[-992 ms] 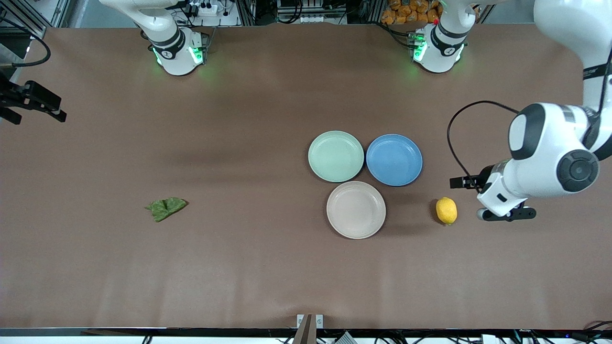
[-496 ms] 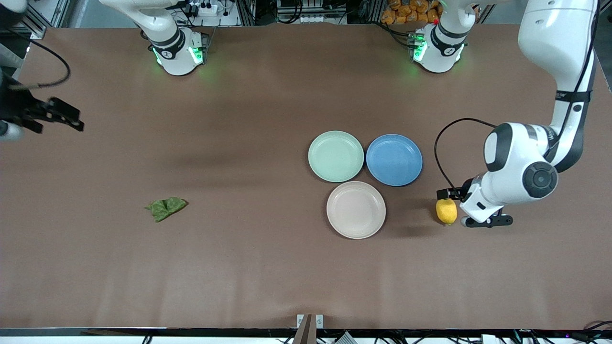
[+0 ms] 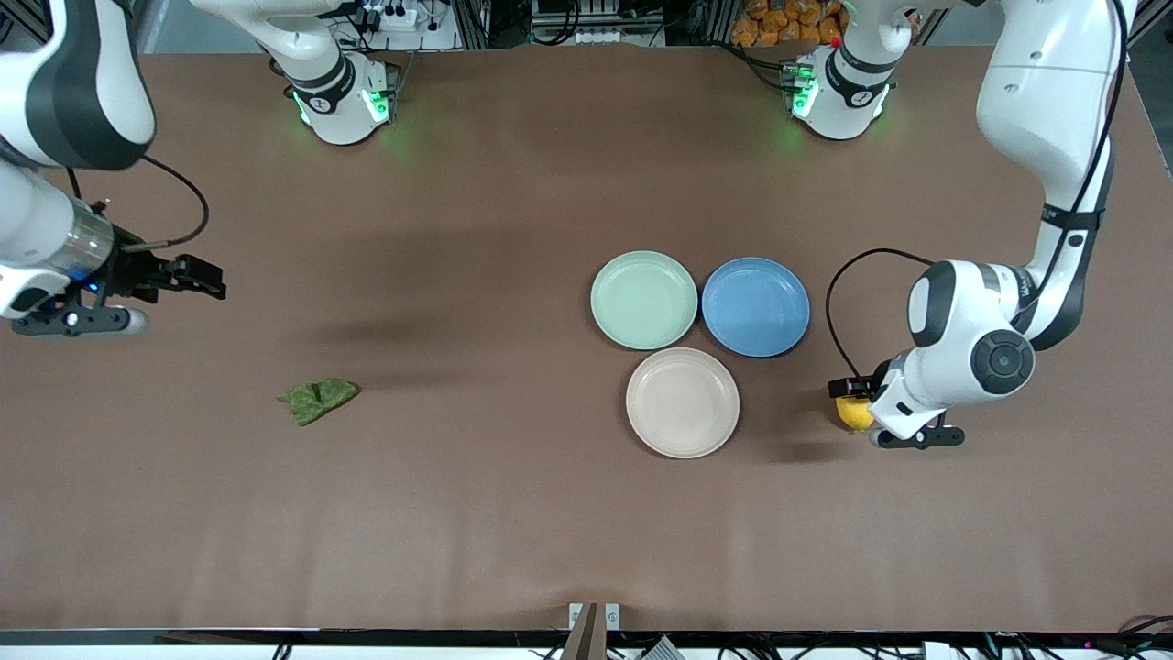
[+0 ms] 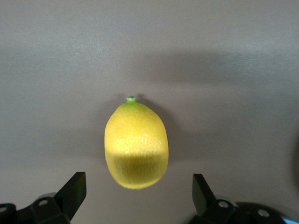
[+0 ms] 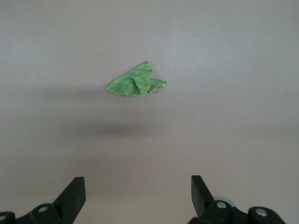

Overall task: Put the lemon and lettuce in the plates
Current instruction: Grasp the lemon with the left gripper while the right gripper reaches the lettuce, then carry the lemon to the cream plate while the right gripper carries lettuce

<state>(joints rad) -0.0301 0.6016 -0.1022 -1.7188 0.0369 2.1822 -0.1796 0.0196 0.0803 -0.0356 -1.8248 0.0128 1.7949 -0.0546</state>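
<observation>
The left gripper [image 4: 135, 196] is spread wide over the lemon [image 4: 136, 144], which sits on the surface beside the cream plate [image 3: 683, 402]. It should be lowered centred before closing. The right gripper [image 5: 135, 196], also spread, is held well short of the lettuce [image 5: 133, 81].

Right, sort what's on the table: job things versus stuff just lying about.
Job:
lemon, under the open left claw
lettuce, ahead of the open right claw
mint plate
cream plate

Lying about:
blue plate
</observation>
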